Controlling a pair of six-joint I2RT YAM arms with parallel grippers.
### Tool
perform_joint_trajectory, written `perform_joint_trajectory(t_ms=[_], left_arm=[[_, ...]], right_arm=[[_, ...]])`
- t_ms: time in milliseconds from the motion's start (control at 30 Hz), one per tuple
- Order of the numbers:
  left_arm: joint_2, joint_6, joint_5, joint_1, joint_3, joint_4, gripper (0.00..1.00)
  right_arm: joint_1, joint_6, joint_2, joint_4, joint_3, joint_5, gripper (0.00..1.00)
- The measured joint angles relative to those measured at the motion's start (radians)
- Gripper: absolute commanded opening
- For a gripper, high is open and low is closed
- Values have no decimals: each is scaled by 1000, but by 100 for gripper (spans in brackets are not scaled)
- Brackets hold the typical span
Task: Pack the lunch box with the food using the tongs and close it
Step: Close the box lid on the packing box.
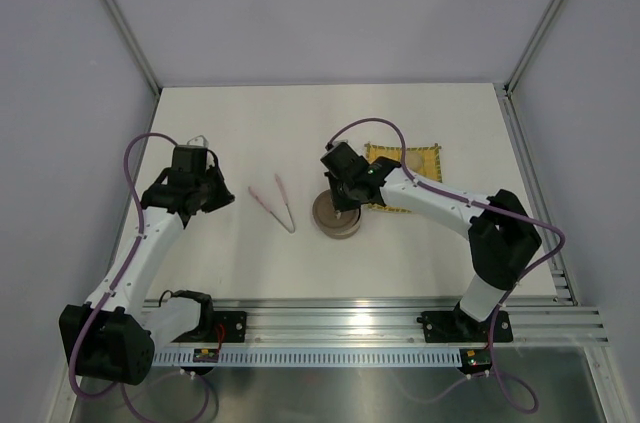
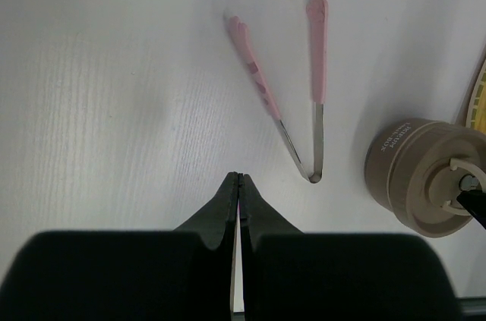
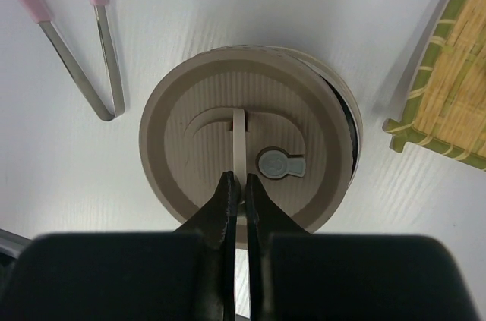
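Opening step, imo. My right fingers point(image 3: 228, 193) were clenched on the ring handle point(image 3: 239, 135) of the lid point(image 3: 197, 146), which stood upright between them. The lid was on top of the lunch box point(image 3: 355, 127) but not square. There was a dark crescent of gap on the side toward the yellow mat point(image 3: 448, 101), so it looked shifted or tipped a bit, not seated.

My left fingers point(image 2: 230, 193) were pinched together w/ nothing in them, hanging over bare worktop point(image 2: 114, 108) just left of the tongs point(image 2: 318, 55). The tongs lay flat on their own, near the lunch box but not touching it.

Could see something round and pale on the yellow mat. Prob the food, but that's a guess, and the top view was too small to tell what was on the mat.

Next move, I'd say: lift the lid off the lunch box and set it aside.
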Motion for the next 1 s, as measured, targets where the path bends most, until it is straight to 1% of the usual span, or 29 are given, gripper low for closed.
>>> perform_joint_trajectory(t_ms=[200,600,1000], left_arm=[[0,0,0,0,0,0,0],[0,0,4,0,0,0,0],[0,0,10,0,0,0,0]], right_arm=[[8,18,15,2,0,15,0],[29,23,14,-23,-1,103,0],[29,27,10,-15,-16,108,0]])
